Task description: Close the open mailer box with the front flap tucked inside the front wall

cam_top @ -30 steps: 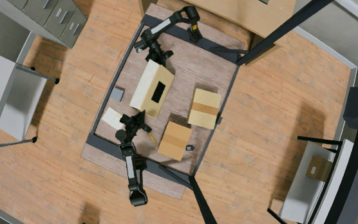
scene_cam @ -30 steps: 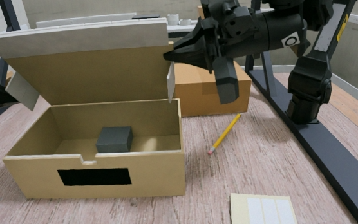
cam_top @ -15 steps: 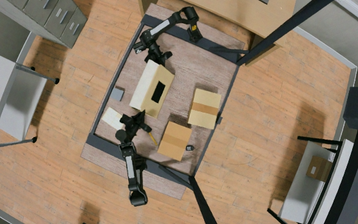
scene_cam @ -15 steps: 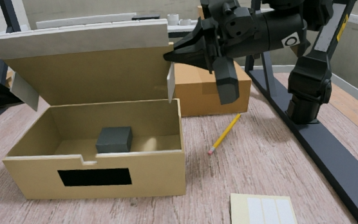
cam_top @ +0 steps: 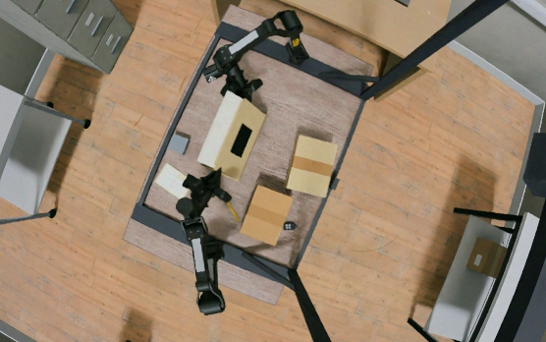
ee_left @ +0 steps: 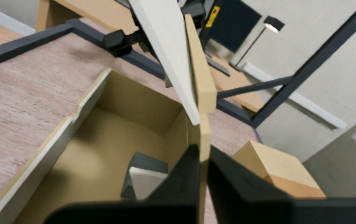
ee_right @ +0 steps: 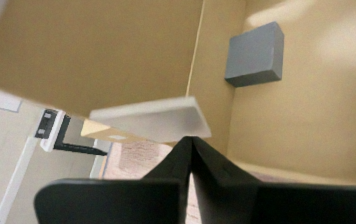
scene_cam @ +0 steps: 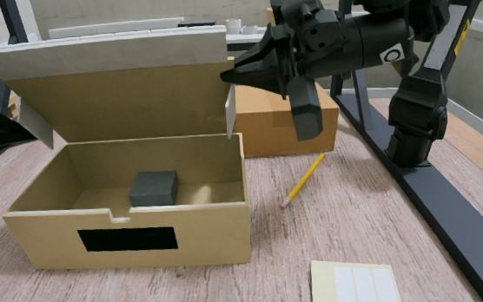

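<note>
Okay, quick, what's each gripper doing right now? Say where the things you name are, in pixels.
Left gripper [cam_top: 219, 171] [scene_cam: 223, 76] [ee_left: 201, 151]: closed, pinching the edge of the lid [scene_cam: 122, 100] [ee_left: 204, 92] [ee_right: 100, 50].
Right gripper [cam_top: 249, 98] [scene_cam: 36, 138] [ee_right: 191, 141]: closed, holding nothing.
</note>
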Controlling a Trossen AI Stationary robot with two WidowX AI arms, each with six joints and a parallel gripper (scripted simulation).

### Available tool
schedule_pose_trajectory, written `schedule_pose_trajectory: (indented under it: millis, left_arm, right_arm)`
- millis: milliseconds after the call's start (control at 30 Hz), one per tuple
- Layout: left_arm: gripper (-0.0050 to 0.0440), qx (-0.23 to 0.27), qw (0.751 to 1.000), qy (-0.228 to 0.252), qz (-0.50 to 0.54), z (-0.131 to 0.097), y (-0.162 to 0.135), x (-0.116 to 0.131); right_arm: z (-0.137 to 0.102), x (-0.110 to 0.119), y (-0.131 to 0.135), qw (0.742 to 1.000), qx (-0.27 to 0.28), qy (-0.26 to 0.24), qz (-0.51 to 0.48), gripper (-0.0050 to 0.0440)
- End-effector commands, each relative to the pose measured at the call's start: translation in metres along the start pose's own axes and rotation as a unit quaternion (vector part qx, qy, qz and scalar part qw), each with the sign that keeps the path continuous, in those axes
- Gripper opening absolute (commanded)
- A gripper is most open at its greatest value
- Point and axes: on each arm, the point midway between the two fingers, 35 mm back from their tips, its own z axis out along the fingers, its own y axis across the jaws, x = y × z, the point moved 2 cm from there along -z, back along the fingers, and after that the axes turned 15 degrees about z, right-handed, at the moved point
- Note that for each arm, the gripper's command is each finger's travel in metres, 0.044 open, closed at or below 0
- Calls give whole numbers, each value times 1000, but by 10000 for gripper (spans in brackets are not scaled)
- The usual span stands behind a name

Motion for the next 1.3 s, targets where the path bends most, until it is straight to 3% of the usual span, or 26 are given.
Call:
schedule_pose_trajectory:
  millis: [0,200,367,433,467,600,767,1267]
  left_arm:
    - [-50,2,1000,-11,12,-1,-3,-10]
    - [-50,2,1000,-11,12,-1,-3,-10]
    - [-50,2,1000,-11,12,-1,-3,-10]
    - [-50,2,1000,-11,12,-1,-3,-10]
    - [-50,2,1000,-8,10,-1,-1,-6]
    - [-50,9,1000,-7,-23,0,8,-1]
    - [-50,22,997,-10,-70,0,21,5]
    - [-50,51,982,-17,-179,2,50,22]
  right_arm:
    - [-11,10,15,1000,4,-11,-18,-50]
    - [-21,35,25,1000,5,-9,-17,-50]
    - [-25,44,29,1000,5,-9,-17,-50]
    - [-25,44,29,1000,3,-10,-16,-50]
    - [-26,42,30,1000,4,-11,-18,0]
    - [-42,39,26,1000,5,-8,-16,0]
    - [-80,42,31,999,26,-32,-4,0]
    - [-86,43,34,999,34,-43,-5,0]
